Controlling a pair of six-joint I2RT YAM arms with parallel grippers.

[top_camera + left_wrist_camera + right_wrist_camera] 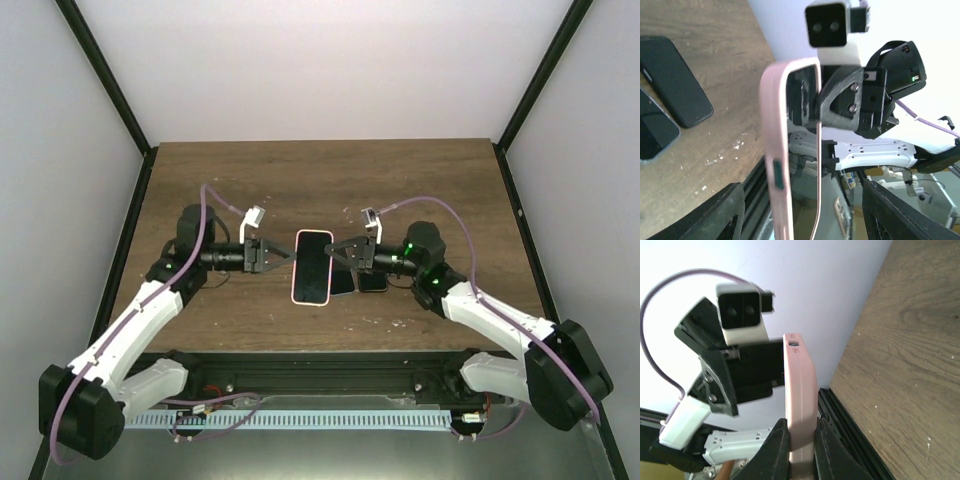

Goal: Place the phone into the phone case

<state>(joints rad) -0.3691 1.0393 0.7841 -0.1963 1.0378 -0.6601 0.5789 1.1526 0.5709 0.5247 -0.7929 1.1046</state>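
Case-presentation step: with pink phone case (801,390) pinched edgewise in right gripper (801,439) above table (715,30) and left gripper (802,206) spread wide — apparently empty — alongside, dark phone (675,82) already sits in case.

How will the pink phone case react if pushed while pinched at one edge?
The pink phone case looks thin-walled, but the phone inside probably keeps it stiff. The right gripper pinches just one edge, so a push would likely pivot it. Its smooth finish might slip.
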